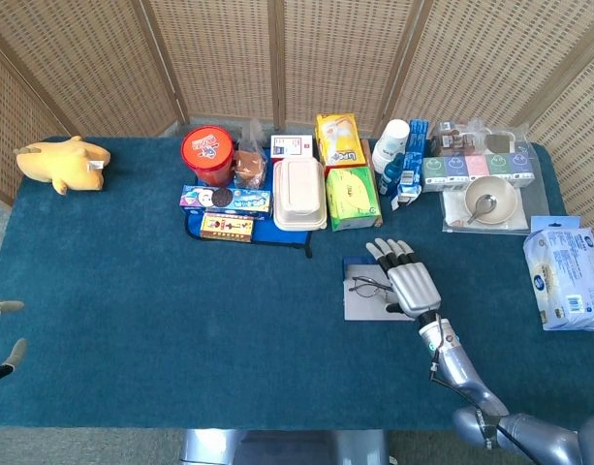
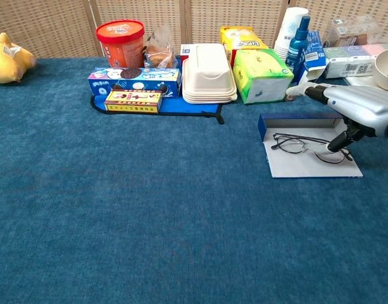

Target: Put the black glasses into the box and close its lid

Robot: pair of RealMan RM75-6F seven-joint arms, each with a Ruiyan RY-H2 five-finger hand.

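Note:
The black glasses (image 2: 302, 144) lie folded on the grey floor of the open box (image 2: 307, 166), whose low blue wall (image 2: 296, 120) stands at the far side. In the head view the glasses (image 1: 368, 286) show at the left part of the box (image 1: 359, 308). My right hand (image 2: 353, 106) hovers palm down over the right end of the glasses with its fingers stretched out flat, also seen as right hand (image 1: 406, 281). Its thumb (image 2: 340, 140) reaches down to the right lens; nothing is gripped. My left hand (image 1: 0, 337) shows only as spread fingertips at the left edge.
Behind the box stand a green tissue pack (image 2: 262, 75), a white clamshell container (image 2: 209, 73), snack boxes (image 2: 134, 81), a red tub (image 2: 121, 42), cups and a blue bottle (image 2: 299, 37). A bowl (image 1: 490, 201) and a wipes pack (image 1: 566, 279) sit right. A yellow plush (image 1: 62, 163) lies far left.

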